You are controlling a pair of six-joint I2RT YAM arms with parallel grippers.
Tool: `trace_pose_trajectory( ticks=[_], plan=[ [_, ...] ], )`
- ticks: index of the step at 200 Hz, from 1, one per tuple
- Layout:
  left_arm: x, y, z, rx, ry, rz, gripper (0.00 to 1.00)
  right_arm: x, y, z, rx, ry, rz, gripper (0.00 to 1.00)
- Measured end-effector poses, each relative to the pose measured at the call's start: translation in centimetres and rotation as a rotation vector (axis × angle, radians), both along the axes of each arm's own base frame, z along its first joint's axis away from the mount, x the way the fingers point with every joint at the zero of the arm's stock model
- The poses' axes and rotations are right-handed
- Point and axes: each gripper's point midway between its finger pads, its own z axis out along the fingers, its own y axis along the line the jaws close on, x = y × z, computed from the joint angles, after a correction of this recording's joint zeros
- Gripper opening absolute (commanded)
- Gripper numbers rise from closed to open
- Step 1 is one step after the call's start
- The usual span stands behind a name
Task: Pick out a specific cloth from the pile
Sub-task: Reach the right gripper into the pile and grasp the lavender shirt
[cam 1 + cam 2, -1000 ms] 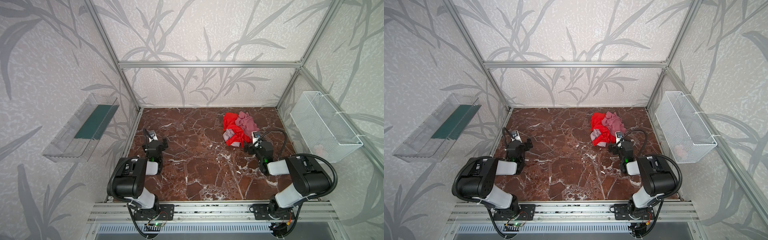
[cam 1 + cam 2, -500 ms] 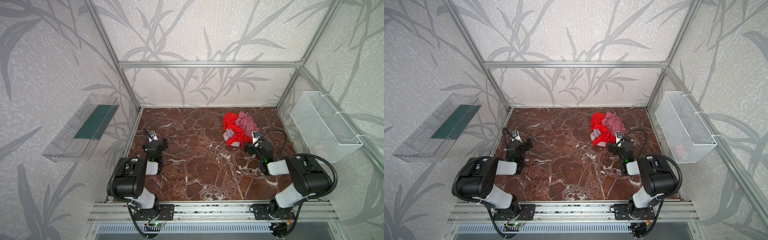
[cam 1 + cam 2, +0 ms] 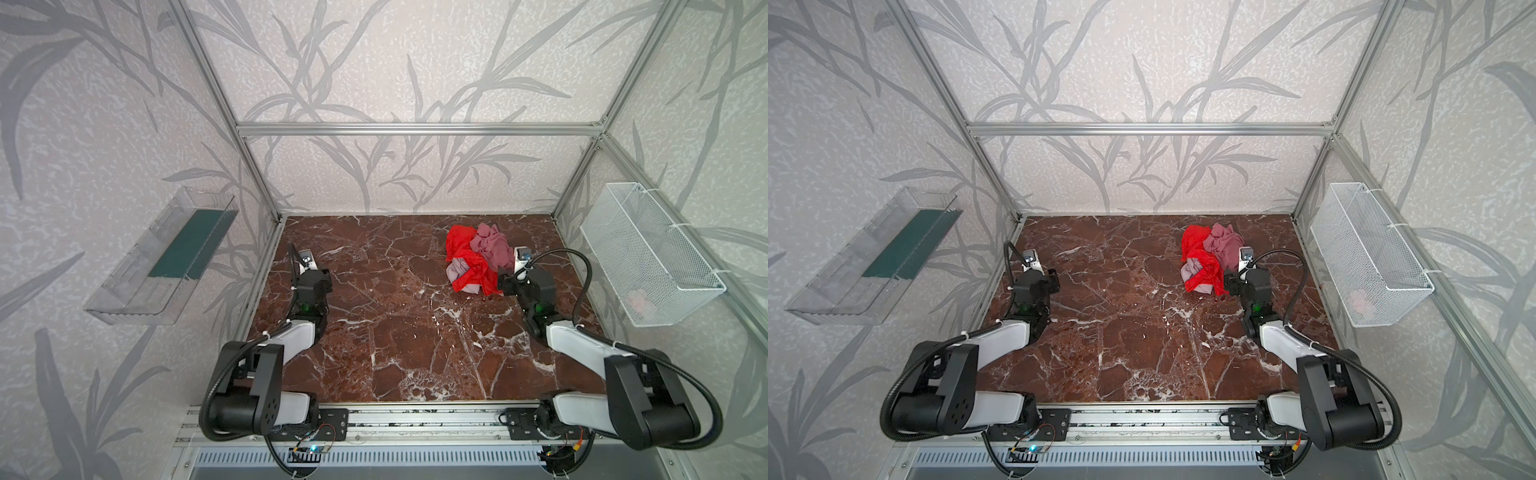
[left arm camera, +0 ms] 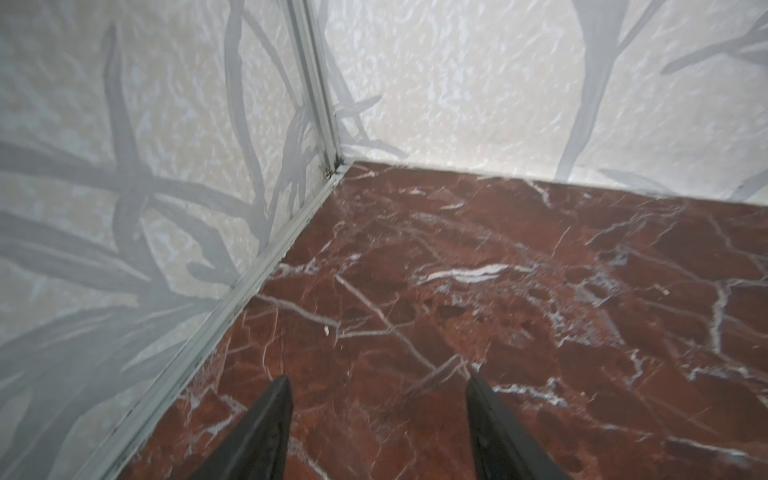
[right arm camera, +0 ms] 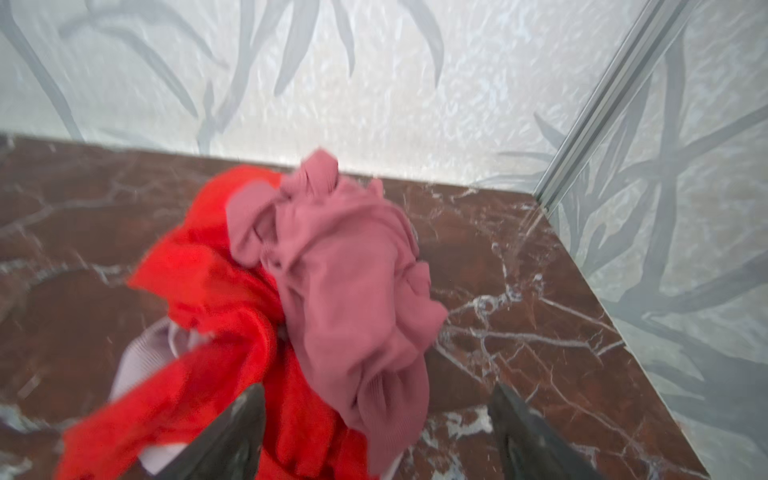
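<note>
The pile (image 3: 478,257) (image 3: 1210,259) lies on the marble floor at the back right. A bright red cloth (image 5: 216,291) and a dusty-rose mauve cloth (image 5: 349,270) cover most of it. The cloth (image 3: 457,272) (image 3: 1190,268) (image 5: 141,361), pale lilac, peeks out from under the red one on the pile's near left side. My right gripper (image 5: 376,392) (image 3: 500,282) is open at the pile's near right edge, raised above the floor with nothing between its fingers. My left gripper (image 4: 378,380) (image 3: 320,276) is open over bare floor near the left wall.
A white wire basket (image 3: 648,257) hangs on the right wall with something pink in it. A clear plastic tray (image 3: 166,253) with a green liner hangs on the left wall. Aluminium frame posts (image 4: 316,83) and papered walls close in the floor on three sides.
Both grippers have risen, and the pile lies where it was. Both grippers' jaws have narrowed somewhat and remain open.
</note>
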Motion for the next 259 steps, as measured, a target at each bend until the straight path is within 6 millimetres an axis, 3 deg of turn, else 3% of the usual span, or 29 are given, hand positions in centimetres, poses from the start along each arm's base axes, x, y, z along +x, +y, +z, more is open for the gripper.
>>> trace_pose_trajectory(
  ticks=[23, 43, 74, 111, 148, 185, 259],
  plan=[
    [0.5, -1.6, 3.2, -0.055, -0.035, -0.034, 0.61, -0.1, 3.3, 4.8, 0.015, -0.008, 0.041, 0.73],
    [0.4, -3.6, 4.2, -0.096, -0.011, -0.084, 0.60, -0.9, 6.6, 5.6, 0.012, 0.048, 0.110, 0.65],
    [-0.3, -6.9, 3.9, -0.156, 0.048, -0.171, 0.60, -2.4, 11.8, 2.7, -0.022, 0.230, 0.218, 0.44],
    [-1.0, -7.8, 2.3, -0.217, 0.111, -0.191, 0.59, -2.2, 15.8, -2.5, -0.071, 0.447, 0.271, 0.38],
    [-1.3, -7.9, 1.7, -0.238, 0.135, -0.193, 0.59, -1.0, 17.3, -6.3, -0.115, 0.593, 0.261, 0.38],
    [-1.4, -8.0, 1.5, -0.242, 0.143, -0.194, 0.59, 0.8, 18.1, -8.4, -0.165, 0.677, 0.227, 0.37],
    [-1.2, -8.1, 0.9, -0.237, 0.162, -0.196, 0.59, 2.6, 17.2, -11.8, -0.294, 0.756, 0.130, 0.34]
  ],
)
